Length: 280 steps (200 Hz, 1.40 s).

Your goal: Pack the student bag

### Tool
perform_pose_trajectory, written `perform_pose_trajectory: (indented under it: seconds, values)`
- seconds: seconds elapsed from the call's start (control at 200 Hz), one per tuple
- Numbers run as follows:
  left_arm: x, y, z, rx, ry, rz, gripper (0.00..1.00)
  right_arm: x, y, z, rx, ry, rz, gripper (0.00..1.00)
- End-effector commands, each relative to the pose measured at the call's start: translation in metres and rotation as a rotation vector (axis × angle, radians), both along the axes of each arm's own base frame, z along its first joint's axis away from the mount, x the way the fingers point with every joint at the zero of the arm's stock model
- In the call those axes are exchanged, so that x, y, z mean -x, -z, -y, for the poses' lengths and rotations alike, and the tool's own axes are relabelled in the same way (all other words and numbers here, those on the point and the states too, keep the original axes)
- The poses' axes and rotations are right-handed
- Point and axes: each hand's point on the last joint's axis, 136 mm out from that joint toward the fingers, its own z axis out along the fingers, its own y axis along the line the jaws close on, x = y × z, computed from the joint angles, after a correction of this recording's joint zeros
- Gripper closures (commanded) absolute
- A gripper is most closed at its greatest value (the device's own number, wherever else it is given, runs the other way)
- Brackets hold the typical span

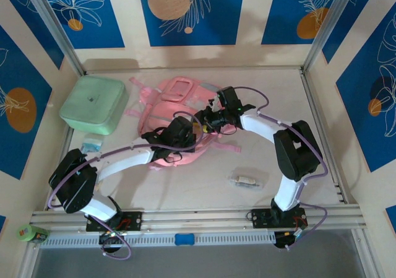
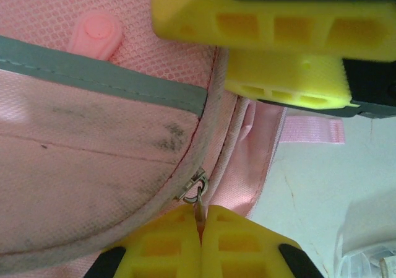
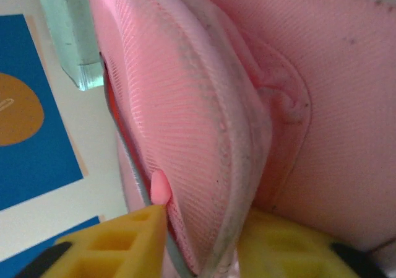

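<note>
Left gripper (image 2: 202, 219) clamps the zip pull (image 2: 198, 194), ready to drag it; right gripper (image 3: 207, 228) is closing on the bag's rim, likely to brace it against that tug.

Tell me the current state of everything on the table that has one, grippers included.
backpack: lying flat on the table.
left gripper: shut on the backpack's zipper pull.
right gripper: closing on a fold of the backpack's edge.
green box: lid on.
</note>
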Motion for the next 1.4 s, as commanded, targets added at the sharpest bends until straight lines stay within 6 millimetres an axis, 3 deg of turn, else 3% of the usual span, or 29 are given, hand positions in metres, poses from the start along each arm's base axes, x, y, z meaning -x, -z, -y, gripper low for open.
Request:
perform_pose_trajectory:
  seconds: [0.0, 0.09, 0.185, 0.27, 0.375, 0.495, 0.55, 0.73, 0.835, 0.875, 0.945, 1.061, 1.151, 1.281, 1.396]
  values:
    - [0.007, -0.015, 0.006, 0.024, 0.072, 0.011, 1.00, -0.008, -0.008, -0.002, -0.013, 0.015, 0.045, 0.82]
    - [0.014, -0.017, -0.005, -0.027, 0.100, 0.012, 1.00, -0.010, -0.009, 0.013, 0.023, 0.015, 0.054, 1.00]
    - [0.020, -0.010, -0.032, -0.123, 0.102, 0.021, 1.00, -0.005, -0.017, 0.031, 0.079, -0.033, 0.127, 1.00]
    - [0.026, -0.005, -0.052, -0.181, 0.158, 0.015, 1.00, -0.004, -0.019, 0.058, 0.143, -0.036, 0.148, 1.00]
    - [0.018, 0.002, -0.078, -0.287, 0.154, 0.059, 1.00, -0.022, -0.033, 0.093, 0.063, 0.026, 0.126, 1.00]
    - [0.005, 0.011, -0.092, -0.349, 0.127, 0.046, 1.00, -0.041, -0.037, 0.110, 0.103, 0.026, 0.148, 1.00]
    - [0.007, 0.009, -0.082, -0.312, 0.150, 0.027, 1.00, -0.045, -0.038, 0.108, 0.102, 0.006, 0.147, 1.00]
    - [0.038, -0.012, -0.001, -0.071, 0.341, 0.096, 1.00, -0.079, -0.045, 0.105, 0.083, 0.003, 0.204, 1.00]
    - [0.049, 0.000, 0.021, -0.106, 0.400, 0.057, 1.00, -0.092, -0.051, 0.092, 0.063, -0.072, 0.202, 1.00]
    - [0.049, 0.008, 0.023, -0.136, 0.418, 0.042, 1.00, -0.093, -0.049, 0.093, 0.090, -0.078, 0.202, 0.97]
    - [0.041, 0.019, 0.014, -0.216, 0.387, 0.042, 1.00, -0.089, -0.043, 0.103, 0.146, -0.050, 0.196, 0.68]
    - [0.027, 0.021, -0.001, -0.262, 0.324, 0.063, 1.00, -0.061, -0.038, 0.097, 0.065, -0.044, 0.148, 0.54]
    - [0.021, 0.012, -0.004, -0.226, 0.306, 0.086, 1.00, -0.038, -0.030, 0.088, 0.009, -0.037, 0.112, 0.52]
    - [0.021, 0.009, 0.001, -0.196, 0.328, 0.088, 1.00, -0.015, -0.031, 0.059, -0.066, -0.097, 0.109, 0.52]
    - [0.020, 0.012, -0.002, -0.225, 0.322, 0.083, 1.00, -0.011, -0.024, 0.050, -0.040, -0.115, 0.109, 0.64]
